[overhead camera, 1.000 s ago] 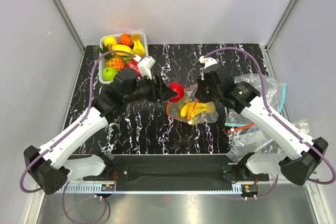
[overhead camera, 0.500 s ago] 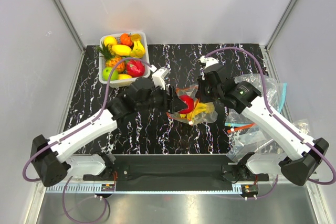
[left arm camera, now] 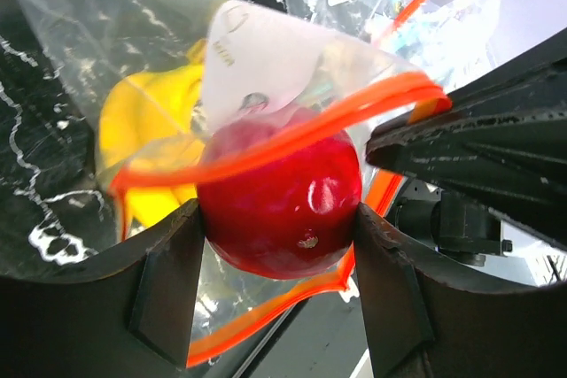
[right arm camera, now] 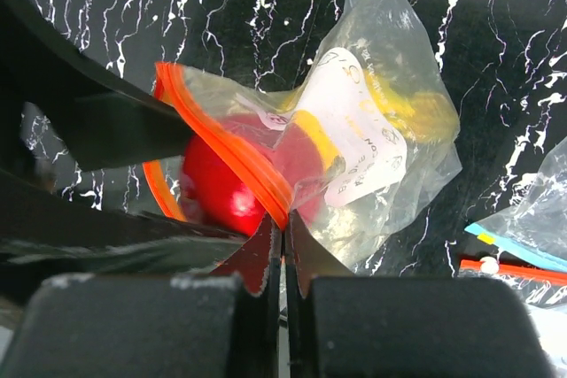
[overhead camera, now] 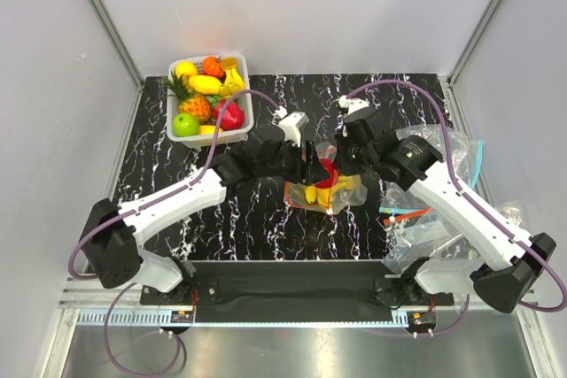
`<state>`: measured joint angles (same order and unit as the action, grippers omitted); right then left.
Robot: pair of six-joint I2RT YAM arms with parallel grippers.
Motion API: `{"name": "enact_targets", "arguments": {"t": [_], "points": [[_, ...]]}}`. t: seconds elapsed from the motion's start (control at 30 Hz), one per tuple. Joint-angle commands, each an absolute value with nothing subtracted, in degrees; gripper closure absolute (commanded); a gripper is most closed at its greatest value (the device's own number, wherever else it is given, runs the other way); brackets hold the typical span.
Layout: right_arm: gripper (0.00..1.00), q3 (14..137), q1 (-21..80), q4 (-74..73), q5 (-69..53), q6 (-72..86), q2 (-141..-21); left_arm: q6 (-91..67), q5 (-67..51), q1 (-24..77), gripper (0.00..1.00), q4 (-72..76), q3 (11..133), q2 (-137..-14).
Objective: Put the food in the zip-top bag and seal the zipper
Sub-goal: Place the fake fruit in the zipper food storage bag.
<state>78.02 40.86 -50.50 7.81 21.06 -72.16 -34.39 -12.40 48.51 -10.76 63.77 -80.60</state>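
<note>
The red apple (left arm camera: pixel 279 188) sits between the fingers of my left gripper (left arm camera: pixel 276 219), which is shut on it. The apple is partway through the open mouth of the zip-top bag (overhead camera: pixel 323 190), with the orange-red zipper (left arm camera: pixel 354 112) looping around it. Inside the bag lies a yellow banana bunch (left arm camera: pixel 142 121), behind the white printed patch (right arm camera: pixel 354 143). My right gripper (right arm camera: pixel 283 223) is shut on the zipper (right arm camera: pixel 221 143) at the upper lip and holds the mouth up. From above, the left gripper (overhead camera: pixel 317 161) and the right gripper (overhead camera: pixel 341 165) meet over the bag.
A white basket (overhead camera: pixel 249 104) at the back left holds several toy fruits, among them a green apple (overhead camera: pixel 184 124). A heap of other clear bags (overhead camera: pixel 434 210), one with a teal-blue strip (overhead camera: pixel 478 161), lies at the right. Grey walls enclose the black marbled table.
My left arm has swung right from beside the basket, carrying the red apple into the bag's mouth. The right gripper has kept its hold on the zipper and barely moved.
</note>
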Motion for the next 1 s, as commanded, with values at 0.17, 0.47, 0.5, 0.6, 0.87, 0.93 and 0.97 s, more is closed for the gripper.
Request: {"name": "enact_targets", "arguments": {"t": [0.17,0.47,0.5,0.6,0.87,0.93,0.97], "points": [[1.00,81.56,40.69,-48.43,6.59,22.59,-71.28,-33.93,-8.97,51.33,0.57,-5.89,69.08,-88.05],[1.00,79.54,40.69,-47.37,8.26,23.03,-69.61,-28.92,-6.25,52.03,0.07,-8.87,69.00,-84.39],[1.00,79.45,40.69,-47.29,8.35,23.03,-69.52,-28.48,-6.07,52.03,0.07,-9.49,68.99,-83.94],[1.00,78.93,40.61,-47.02,8.79,23.12,-69.08,-28.21,-5.89,52.03,0.07,-11.86,69.00,-82.27],[1.00,78.22,40.69,-46.76,9.49,22.94,-69.17,-26.72,-3.52,52.03,0.14,-17.65,68.03,-74.73],[1.00,77.96,40.61,-46.50,9.49,23.03,-69.17,-24.97,-0.45,51.77,0.14,-20.20,68.29,-71.91],[1.00,77.87,40.69,-46.41,9.41,23.03,-69.26,-24.26,1.21,51.25,0.14,-21.26,68.47,-71.20]]}}
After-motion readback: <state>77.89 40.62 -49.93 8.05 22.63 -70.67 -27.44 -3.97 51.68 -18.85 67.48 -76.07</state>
